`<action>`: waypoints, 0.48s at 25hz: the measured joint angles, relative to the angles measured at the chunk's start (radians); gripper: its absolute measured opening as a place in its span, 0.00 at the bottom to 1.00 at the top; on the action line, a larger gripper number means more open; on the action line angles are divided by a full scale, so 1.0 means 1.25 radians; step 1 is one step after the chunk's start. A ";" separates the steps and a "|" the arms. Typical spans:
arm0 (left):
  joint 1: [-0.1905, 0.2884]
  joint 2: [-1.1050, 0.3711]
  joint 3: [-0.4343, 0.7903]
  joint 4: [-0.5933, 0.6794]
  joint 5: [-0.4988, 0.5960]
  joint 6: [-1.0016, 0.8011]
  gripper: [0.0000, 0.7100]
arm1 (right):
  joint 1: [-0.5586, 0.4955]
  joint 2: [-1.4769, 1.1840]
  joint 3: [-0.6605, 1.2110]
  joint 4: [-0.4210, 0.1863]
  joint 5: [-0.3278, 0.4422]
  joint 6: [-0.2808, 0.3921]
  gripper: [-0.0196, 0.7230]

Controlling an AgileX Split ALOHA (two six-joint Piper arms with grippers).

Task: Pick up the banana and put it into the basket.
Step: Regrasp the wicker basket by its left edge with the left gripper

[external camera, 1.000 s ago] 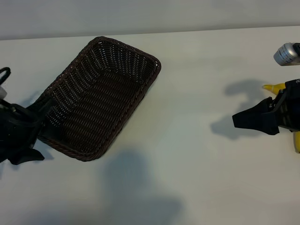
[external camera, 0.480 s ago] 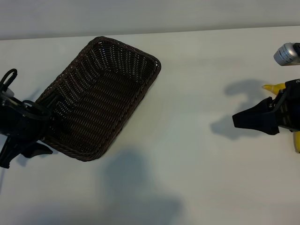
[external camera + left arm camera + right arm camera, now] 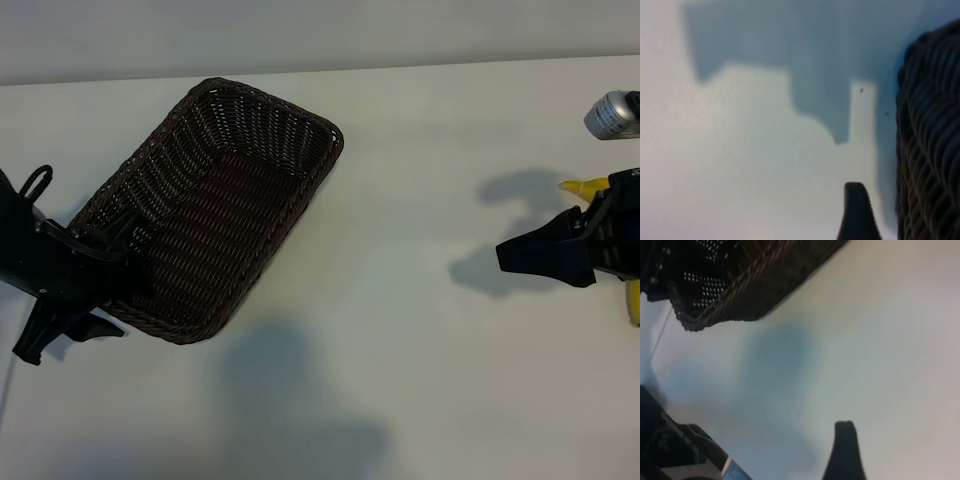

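Since the earlier frames the left gripper (image 3: 95, 290) has swung in from the left edge and come down onto the near-left corner of the basket (image 3: 215, 210); the right arm has not moved.

The banana (image 3: 588, 187) lies at the far right of the table (image 3: 400, 300), mostly hidden under the right gripper (image 3: 520, 258): only a yellow tip shows beside it and a yellow sliver below it at the frame's right edge. It is well apart from the basket, which sits empty on the left half of the table, set at a slant with one short end toward the far side. The grey cylinder just beyond the banana at the right edge is the right arm's wrist camera.

The left gripper's jaws stand apart, one finger (image 3: 856, 212) showing outside the wicker wall (image 3: 930, 140), just beside the rim. It seems to straddle the corner, probably to steady or shift the basket, though whether it touches the weave I cannot tell.

The right gripper hangs over the banana, pointing toward the basket, its jaws open and holding nothing; one finger (image 3: 842, 450) shows above bare table. The pick-up has not yet begun.
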 joint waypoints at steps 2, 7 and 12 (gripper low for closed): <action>0.000 0.006 -0.001 0.000 -0.001 -0.008 0.65 | 0.000 0.000 0.000 0.000 0.000 0.000 0.78; 0.000 0.009 -0.001 -0.002 -0.014 -0.014 0.37 | 0.000 0.000 0.000 0.000 -0.001 0.000 0.78; 0.000 0.011 -0.001 -0.009 -0.019 -0.014 0.24 | 0.000 0.000 0.000 0.000 -0.001 0.000 0.78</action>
